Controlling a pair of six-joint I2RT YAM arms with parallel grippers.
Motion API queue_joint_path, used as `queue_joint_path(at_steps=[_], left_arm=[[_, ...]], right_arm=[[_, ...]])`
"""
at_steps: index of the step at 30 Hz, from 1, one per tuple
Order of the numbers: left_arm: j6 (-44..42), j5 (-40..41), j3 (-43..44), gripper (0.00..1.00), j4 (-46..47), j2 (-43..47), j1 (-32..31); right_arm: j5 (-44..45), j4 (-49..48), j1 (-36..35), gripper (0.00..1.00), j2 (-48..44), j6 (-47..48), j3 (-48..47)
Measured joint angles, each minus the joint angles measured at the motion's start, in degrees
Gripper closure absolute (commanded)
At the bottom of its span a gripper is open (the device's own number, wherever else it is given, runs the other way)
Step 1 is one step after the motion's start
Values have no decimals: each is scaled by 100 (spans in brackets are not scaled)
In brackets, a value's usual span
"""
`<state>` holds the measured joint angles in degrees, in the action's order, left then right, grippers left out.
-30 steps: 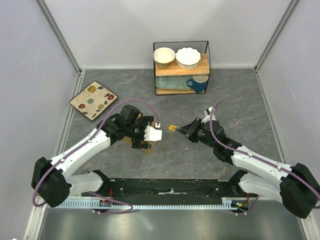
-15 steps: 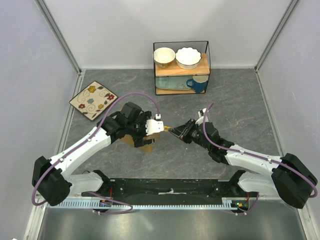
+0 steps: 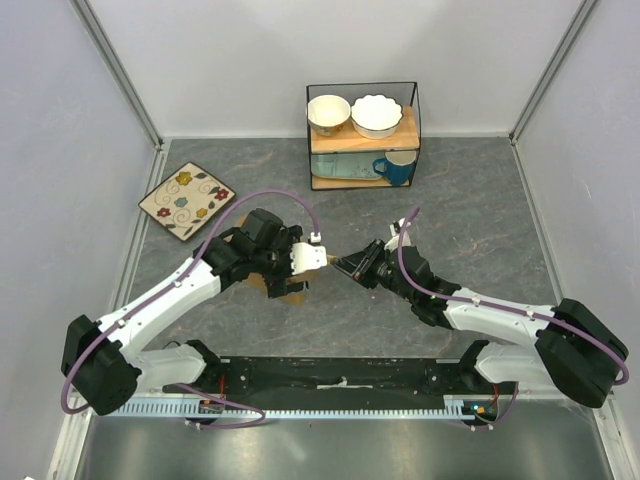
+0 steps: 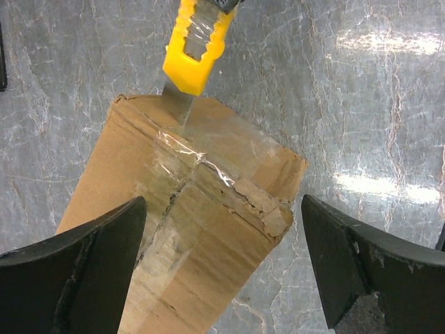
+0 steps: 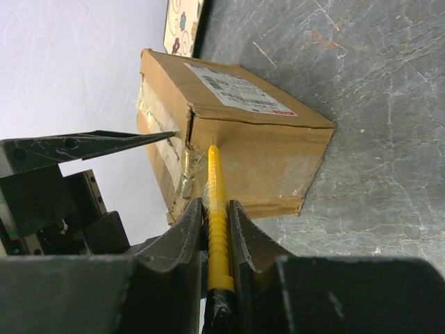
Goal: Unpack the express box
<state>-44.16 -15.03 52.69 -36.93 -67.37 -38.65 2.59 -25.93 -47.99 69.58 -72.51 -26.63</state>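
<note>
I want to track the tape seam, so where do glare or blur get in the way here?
Left wrist: glare patches on the table, glints on the clear tape over the express box. Right wrist: the right gripper and the utility knife it holds look soft up close; the label is crisp. Top external: even light, no glare.

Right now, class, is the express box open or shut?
Shut. The express box has a flat, closed top with clear tape across its seam; the utility knife blade is only at its edge.
</note>
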Motion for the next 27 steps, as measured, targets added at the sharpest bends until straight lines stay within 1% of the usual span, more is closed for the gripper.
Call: queue_joint_path(at_steps=[7,21,22,27], left_arm=[[-66,13,-133,1,111,98,0],[-181,101,-153,1,109,105,-2],[-188,109,-153,1,109,105,-7],[-203,190,-153,11,111,85,-7]], right_arm=[[83,31,-17,100,-149,2,-76],[133,-22,-59,100,-101,-22,-87],[136,-20,-76,100,-94,-22,-94],[221,-20,-190,100,-83,-42,-109]])
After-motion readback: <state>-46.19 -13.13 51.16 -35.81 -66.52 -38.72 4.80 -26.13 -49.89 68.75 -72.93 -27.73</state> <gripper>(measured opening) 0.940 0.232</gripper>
